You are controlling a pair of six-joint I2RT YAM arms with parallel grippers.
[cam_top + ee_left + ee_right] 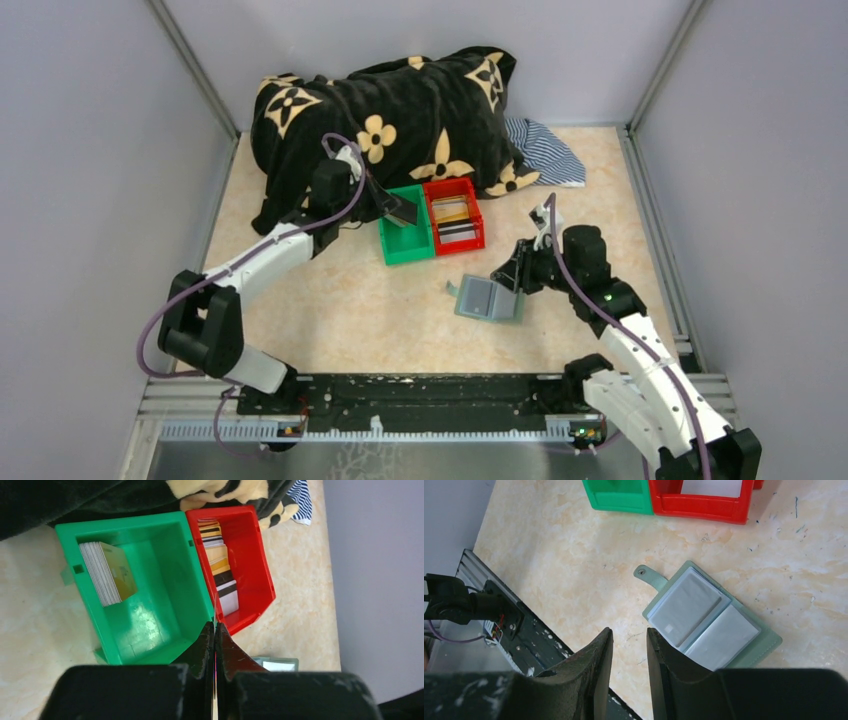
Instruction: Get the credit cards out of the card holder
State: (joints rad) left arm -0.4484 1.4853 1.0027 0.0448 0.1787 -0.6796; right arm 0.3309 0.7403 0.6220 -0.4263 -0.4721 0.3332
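The card holder (pixel 488 298) lies open and flat on the desk (pixel 350 300), just right of centre in the top view, its 2 blue-grey panels facing up and its snap tab (pixel 640 571) sticking out toward the upper left of the right wrist view. No card edge can be made out in its pockets.

The right hand (pixel 628 650) sits at the holder's right edge in the top view. Its fingers stand a narrow gap apart with nothing between them. In its own camera 1 finger overlaps the holder's lower left corner, but contact cannot be told.

The left hand (pixel 215 627) is over the green bin, which stands side by side with the red bin and touching it, above the holder in the top view. Its fingers are pressed together on a single card (pixel 215 612) seen edge-on as a thin line.

Other credit cards are in the bins:
- A stack of cards (pixel 107 572) with a tan-gold face leans against the green bin's left wall.
- A row of cards (pixel 220 565), some tan-gold, some white with dark stripes, fills the red bin.

Behind the bins, at the top of the top view, a black blanket (pixel 390 110) with tan flower shapes is heaped against the back wall. A striped cloth (pixel 545 150) lies at its right end. A black rail (pixel 420 395) runs along the bottom edge between the arm bases.
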